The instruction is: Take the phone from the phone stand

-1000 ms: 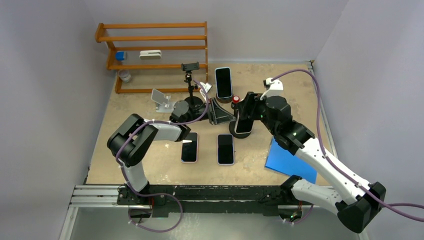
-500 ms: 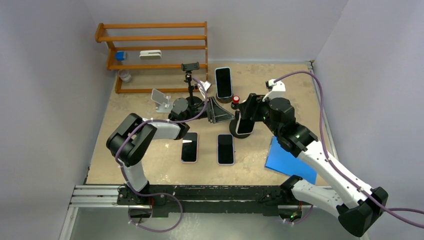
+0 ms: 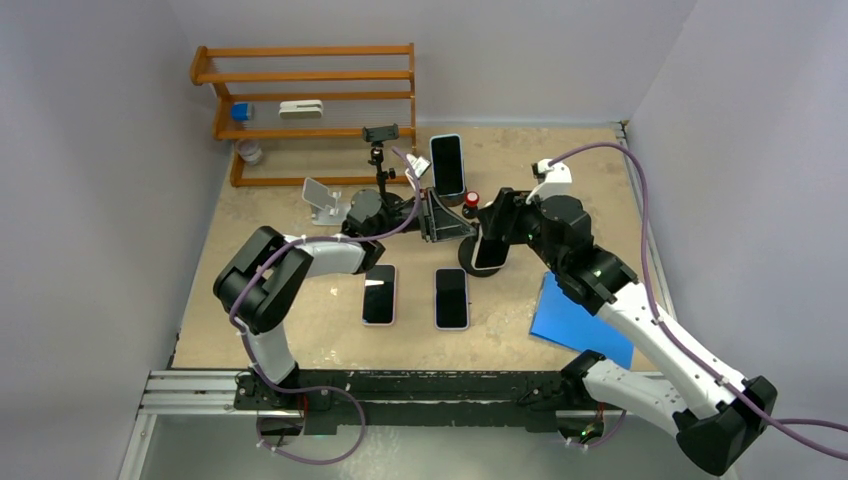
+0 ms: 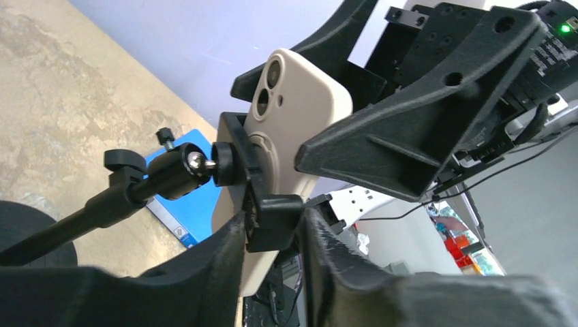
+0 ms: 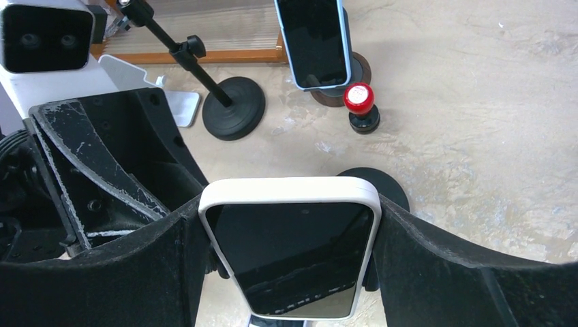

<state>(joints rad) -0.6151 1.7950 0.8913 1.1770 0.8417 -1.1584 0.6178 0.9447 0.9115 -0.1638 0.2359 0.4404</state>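
Now right fingers [image 5: 436, 259] clamp phone [image 5: 290, 255], left fingers [image 4: 204, 272] clamp stand [image 4: 170, 174], over tan table [image 3: 500, 320] (grey-walled).

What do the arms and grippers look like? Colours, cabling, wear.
Left arm and right arm: white link shells, black joint housings, purple cable routed outside. Left gripper and right gripper: matte black, rough-textured wedge fingers; white scuffs on the left's. White camera box at right wrist.
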